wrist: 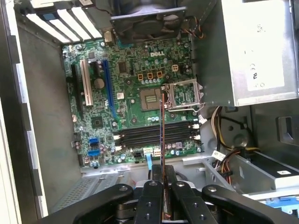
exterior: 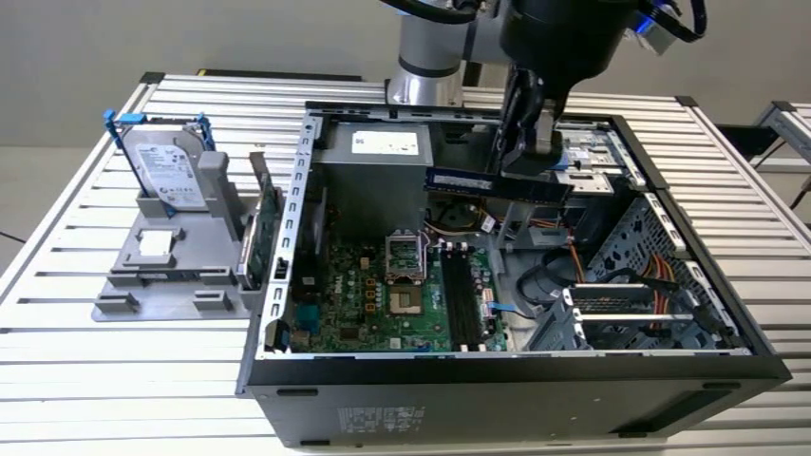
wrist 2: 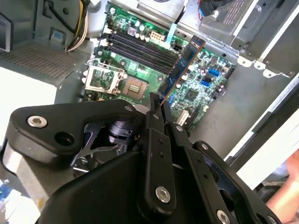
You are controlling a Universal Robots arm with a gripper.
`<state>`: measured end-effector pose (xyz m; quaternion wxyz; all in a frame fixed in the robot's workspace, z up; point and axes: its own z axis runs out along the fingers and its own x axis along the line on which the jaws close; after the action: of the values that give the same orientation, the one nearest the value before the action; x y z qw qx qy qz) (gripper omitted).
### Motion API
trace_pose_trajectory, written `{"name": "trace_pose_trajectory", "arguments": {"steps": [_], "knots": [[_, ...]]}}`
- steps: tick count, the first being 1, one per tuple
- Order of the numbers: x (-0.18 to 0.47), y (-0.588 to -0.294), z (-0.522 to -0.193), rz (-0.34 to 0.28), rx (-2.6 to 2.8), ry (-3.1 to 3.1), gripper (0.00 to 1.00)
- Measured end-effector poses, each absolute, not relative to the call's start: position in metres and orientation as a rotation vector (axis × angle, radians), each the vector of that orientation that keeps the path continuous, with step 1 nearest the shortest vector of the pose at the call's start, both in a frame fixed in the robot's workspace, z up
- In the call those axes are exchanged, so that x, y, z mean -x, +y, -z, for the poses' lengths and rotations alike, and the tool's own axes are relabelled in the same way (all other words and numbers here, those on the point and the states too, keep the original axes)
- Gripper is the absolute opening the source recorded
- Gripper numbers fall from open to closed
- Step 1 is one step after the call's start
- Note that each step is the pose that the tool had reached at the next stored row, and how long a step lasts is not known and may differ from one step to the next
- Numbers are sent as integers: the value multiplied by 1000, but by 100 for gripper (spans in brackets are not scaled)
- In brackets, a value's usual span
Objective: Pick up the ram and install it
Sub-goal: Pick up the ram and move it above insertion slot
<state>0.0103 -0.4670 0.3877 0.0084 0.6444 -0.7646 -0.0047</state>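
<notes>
Slim bluish ram (exterior: 476, 181), level, gripped above motherboard (exterior: 367, 294)

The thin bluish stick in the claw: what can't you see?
Gripped end of the thin bluish-green circuit-board stick: hidden inside the black claw, second wrist view.
Its flat faces: edge-on in the first wrist view.
End latches of the long black slots: too small, exterior view.

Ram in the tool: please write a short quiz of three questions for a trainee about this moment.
1. True or false: the tool is shut on the ram.
2. Where is the ram? A: seated in a slot. B: held over the open case. C: on the grey stand.
3. Fill in: the hard drive stands on the exterior view's ___ of the case.
Key: 1 true; 2 B; 3 left.
</notes>
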Motion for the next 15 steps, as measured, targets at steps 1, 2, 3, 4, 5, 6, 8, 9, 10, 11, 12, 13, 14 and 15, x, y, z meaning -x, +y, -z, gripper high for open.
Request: {"name": "trace_pose_trajectory", "arguments": {"steps": [1,2,3,4,5,6,8,9,10,11,12,13,14,15], "knots": [[-10,-467,-388,15,-2003,-2398,0],[-10,-467,-388,15,-1993,-2407,0],[-10,-467,-388,15,-1982,-2416,0],[-10,-467,-387,15,-1972,-2425,0],[-10,-467,-387,15,-1962,-2432,0],[-10,-466,-387,15,-1953,-2439,0],[-10,-465,-387,15,-1939,-2450,0],[-10,-465,-387,15,-1933,-2455,0],[-10,-464,-387,15,-1927,-2460,0],[-10,-464,-387,16,-1919,-2466,0],[-10,-463,-387,16,-1911,-2473,0],[-10,-463,-387,16,-1902,-2480,0],[-11,-463,-387,16,-1893,-2487,0],[-11,-463,-387,16,-1886,-2492,0]]}}
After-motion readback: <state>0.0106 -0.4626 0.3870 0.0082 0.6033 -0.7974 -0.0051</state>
